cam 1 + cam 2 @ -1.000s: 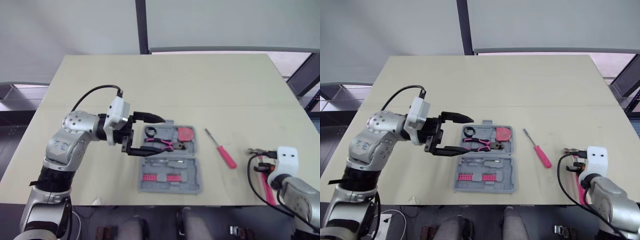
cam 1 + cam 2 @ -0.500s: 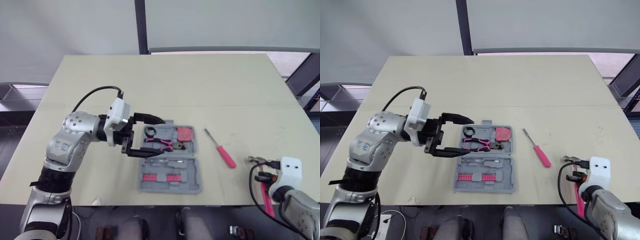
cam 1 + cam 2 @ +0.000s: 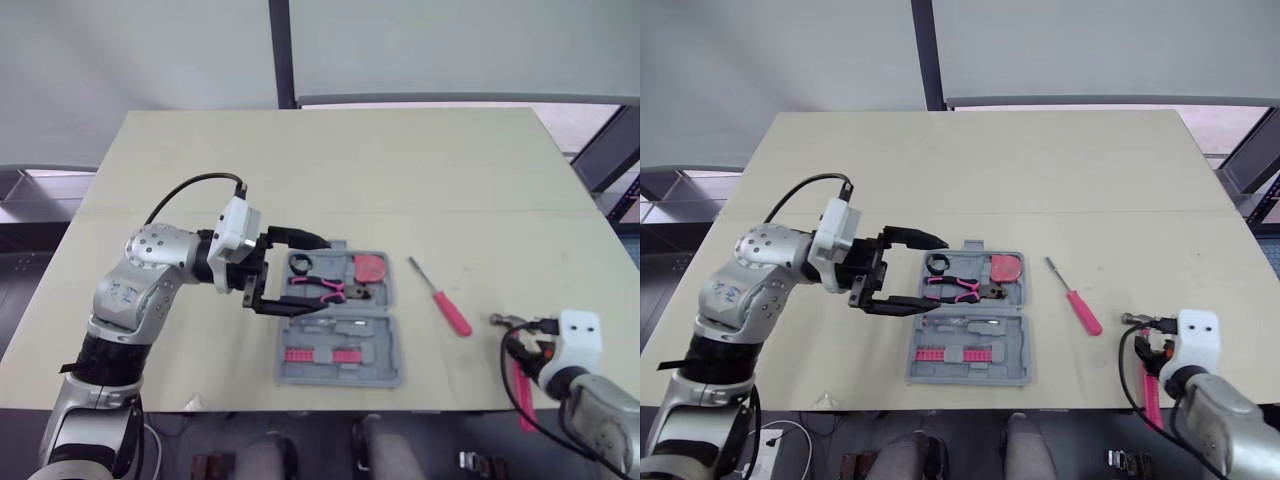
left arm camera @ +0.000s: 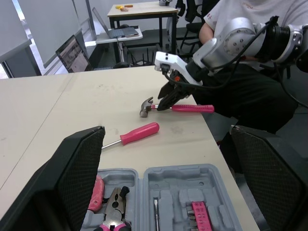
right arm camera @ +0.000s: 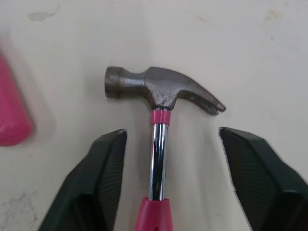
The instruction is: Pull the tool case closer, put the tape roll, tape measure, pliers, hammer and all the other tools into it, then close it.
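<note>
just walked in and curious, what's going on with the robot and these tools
The robot is packing tools into the open tool case. Its left hand hangs open at the case's left edge. Its right hand, open, straddles the hammer lying on the table. The screwdriver also lies outside the case.

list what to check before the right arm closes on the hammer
1. Right gripper jaws open, straddling the hammer shaft: ok
2. Hammer lying flat, nothing on it: ok
3. Tool case open: ok
4. Free slot for the hammer in the case: cannot tell
5. Left gripper clear of the case: not ok, jaws open at its left end
6. Screwdriver off the carry path: not ok, lies between hammer and case
</note>
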`<action>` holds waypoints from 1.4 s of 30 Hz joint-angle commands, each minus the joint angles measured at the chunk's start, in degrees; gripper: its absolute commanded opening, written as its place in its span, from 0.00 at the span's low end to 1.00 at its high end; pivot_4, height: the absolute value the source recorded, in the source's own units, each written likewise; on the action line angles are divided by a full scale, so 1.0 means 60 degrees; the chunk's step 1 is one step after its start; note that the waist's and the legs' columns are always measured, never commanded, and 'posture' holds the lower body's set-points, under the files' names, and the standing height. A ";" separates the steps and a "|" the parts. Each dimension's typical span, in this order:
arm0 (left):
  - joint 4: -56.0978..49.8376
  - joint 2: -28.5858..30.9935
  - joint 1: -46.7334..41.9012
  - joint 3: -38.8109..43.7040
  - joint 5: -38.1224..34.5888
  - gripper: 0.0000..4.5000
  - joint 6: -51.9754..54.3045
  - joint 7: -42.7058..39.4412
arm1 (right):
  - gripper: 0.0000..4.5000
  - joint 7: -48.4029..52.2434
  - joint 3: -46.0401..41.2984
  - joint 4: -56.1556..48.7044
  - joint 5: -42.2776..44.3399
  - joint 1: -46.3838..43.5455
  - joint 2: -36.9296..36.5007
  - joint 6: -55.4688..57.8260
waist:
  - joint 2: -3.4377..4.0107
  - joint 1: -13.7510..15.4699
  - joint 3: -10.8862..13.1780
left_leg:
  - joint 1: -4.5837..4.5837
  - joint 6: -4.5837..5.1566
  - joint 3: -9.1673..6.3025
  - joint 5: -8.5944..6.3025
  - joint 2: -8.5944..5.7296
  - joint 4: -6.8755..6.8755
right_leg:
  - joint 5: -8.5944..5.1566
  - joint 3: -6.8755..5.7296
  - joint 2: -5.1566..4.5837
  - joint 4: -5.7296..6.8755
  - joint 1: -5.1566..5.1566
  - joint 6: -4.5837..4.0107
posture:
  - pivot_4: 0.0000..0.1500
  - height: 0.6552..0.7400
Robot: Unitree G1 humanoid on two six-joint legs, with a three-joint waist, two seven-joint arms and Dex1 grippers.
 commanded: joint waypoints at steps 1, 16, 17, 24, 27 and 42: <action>-0.0217 0.0086 -0.0010 0.0073 0.0005 1.00 -0.0191 -0.0076 | 0.99 0.3070 -0.0138 -0.0505 0.0390 0.0751 -0.2551 -0.0665 | -0.0004 0.0007 0.0003 | 0.0000 0.0002 -0.0004 -0.0001 0.0000 0.0004 | 0.0000 -0.0003 0.0002 -0.0003 0.0003 0.0000 | 1.00 1.00; -0.0309 0.0062 -0.0007 -0.0001 0.0060 1.00 -0.0307 -0.0012 | 0.99 0.6454 0.6022 0.6675 -0.7721 -0.3088 -0.7178 -1.5704 | -0.0072 -0.0091 0.0056 | 0.0131 0.0005 -0.0020 -0.0009 0.0013 -0.0028 | 0.0004 -0.0043 -0.0018 -0.0083 0.0169 0.0007 | 1.00 1.00; -0.0335 0.0078 0.0004 0.0017 0.0061 1.00 -0.0291 0.0016 | 0.99 0.6294 0.6378 0.7053 -0.8099 -0.3617 -0.6921 -1.6206 | -0.0069 -0.0091 0.0057 | 0.0135 -0.0004 -0.0017 -0.0014 0.0033 -0.0017 | 0.0003 -0.0039 -0.0021 -0.0082 0.0170 0.0006 | 1.00 1.00; -0.0350 0.0108 0.0004 0.0050 0.0069 1.00 -0.0269 0.0120 | 0.99 0.5927 0.7757 0.8324 -0.9196 -0.5254 -0.5986 -1.8468 | -0.0064 -0.0094 0.0061 | 0.0131 -0.0023 -0.0010 -0.0024 0.0062 0.0022 | -0.0008 -0.0033 -0.0016 -0.0034 0.0156 -0.0014 | 1.00 1.00; -0.0330 0.0073 -0.0072 0.0033 0.0077 1.00 -0.0251 0.0172 | 0.99 0.5603 0.8061 0.8664 -0.9699 -0.5605 -0.5706 -1.8834 | -0.0064 -0.0087 0.0061 | 0.0130 -0.0023 -0.0010 -0.0024 0.0063 0.0031 | -0.0008 -0.0032 -0.0021 -0.0029 0.0156 -0.0015 | 1.00 1.00; -0.0266 0.0052 -0.0163 0.0037 0.0080 1.00 -0.0273 0.0291 | 0.01 0.5084 0.8890 0.9749 -1.0858 -0.6713 -0.5766 -2.0053 | -0.0062 -0.0086 0.0060 | 0.0129 -0.0023 -0.0010 -0.0024 0.0070 0.0041 | -0.0011 -0.0028 -0.0022 -0.0015 0.0154 -0.0021 | 1.00 1.00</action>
